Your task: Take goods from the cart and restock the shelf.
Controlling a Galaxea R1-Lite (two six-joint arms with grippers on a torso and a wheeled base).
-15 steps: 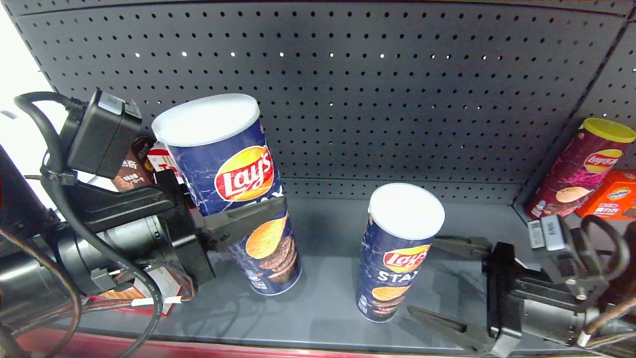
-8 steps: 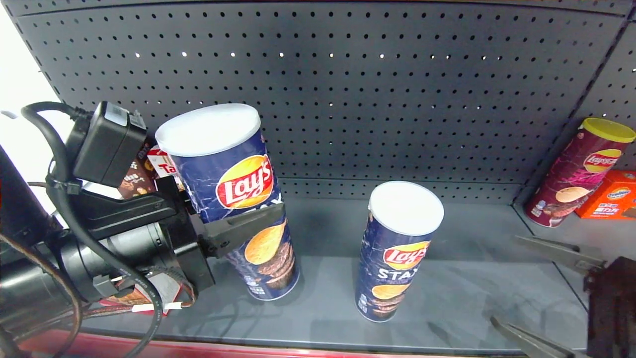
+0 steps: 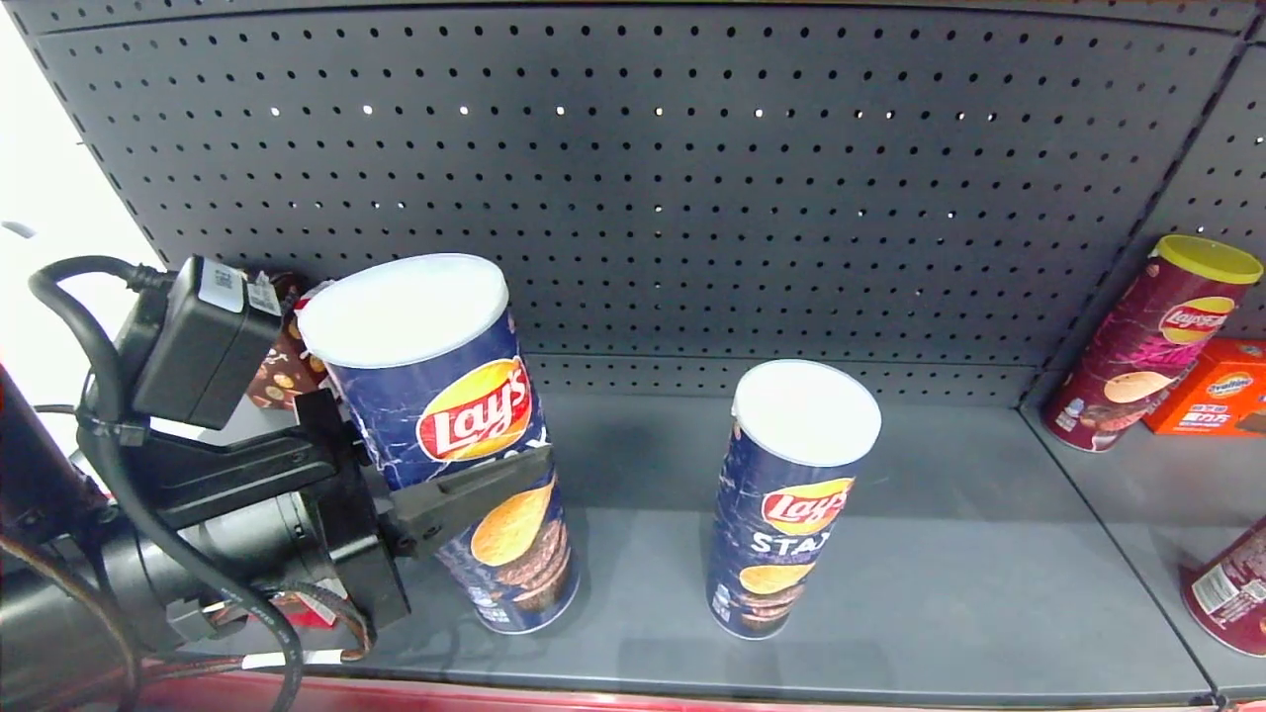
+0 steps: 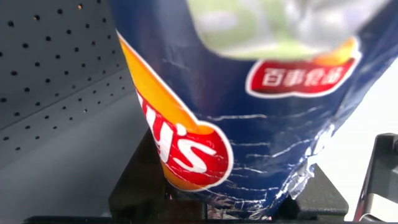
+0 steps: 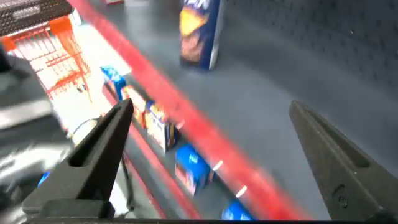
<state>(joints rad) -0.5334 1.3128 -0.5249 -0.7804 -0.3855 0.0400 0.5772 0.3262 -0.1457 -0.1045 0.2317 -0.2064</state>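
Observation:
A tall blue chip can (image 3: pixel 450 435) with a white lid is held upright at the left of the grey shelf (image 3: pixel 940 554), its base close to the shelf floor near the front edge. My left gripper (image 3: pixel 475 465) is shut on its middle from the left side. The left wrist view shows the can (image 4: pixel 249 124) up close, clamped in the same gripper (image 4: pixel 230 205). A second blue can (image 3: pixel 791 494) stands free mid-shelf. My right gripper (image 5: pixel 211 109) is open and empty, out in front of the shelf, with a blue can (image 5: pixel 199 31) farther off.
A perforated back panel (image 3: pixel 692 198) closes the shelf. At the right stand a maroon can (image 3: pixel 1152 341) and an orange box (image 3: pixel 1212 391); another maroon can (image 3: pixel 1226 593) lies lower right. Snack packs (image 3: pixel 282 366) sit behind my left arm. An orange cart (image 5: pixel 56 56) and blue boxes (image 5: pixel 189 168) are below.
My left gripper has brought its can down and slightly toward the front. My right gripper, open beside the standing can a second ago, has pulled back to the right out of the head view.

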